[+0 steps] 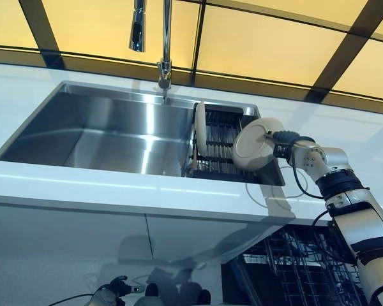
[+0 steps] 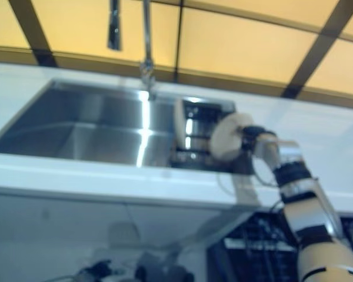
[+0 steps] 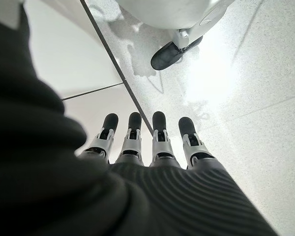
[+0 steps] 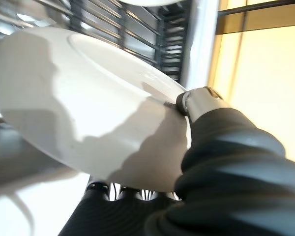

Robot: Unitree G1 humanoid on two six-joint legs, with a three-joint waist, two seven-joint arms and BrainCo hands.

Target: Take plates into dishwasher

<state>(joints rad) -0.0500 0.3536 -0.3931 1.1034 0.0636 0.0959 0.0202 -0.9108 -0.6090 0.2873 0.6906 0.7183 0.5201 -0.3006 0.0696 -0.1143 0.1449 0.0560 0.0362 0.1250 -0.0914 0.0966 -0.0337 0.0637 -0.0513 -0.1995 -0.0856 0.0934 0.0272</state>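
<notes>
A white plate (image 1: 254, 145) hangs tilted over the right end of the sink, just above the dark dish rack (image 1: 222, 137). My right hand (image 1: 282, 139) is shut on its rim: in the right wrist view the thumb (image 4: 196, 101) lies on the plate's (image 4: 88, 98) upper face and the fingers curl beneath it. A second white plate (image 1: 200, 131) stands upright in the rack's left side. My left hand (image 1: 112, 292) hangs low under the counter, and its fingers (image 3: 160, 135) are straight and empty. The dishwasher's wire basket (image 1: 293, 268) shows at lower right, below the counter.
The steel sink (image 1: 102, 127) is set in a white counter (image 1: 115, 191), with a tall faucet (image 1: 165, 44) at its back edge. White cabinet fronts run below the counter. A dark caster (image 3: 168, 54) of some white thing stands on the speckled floor.
</notes>
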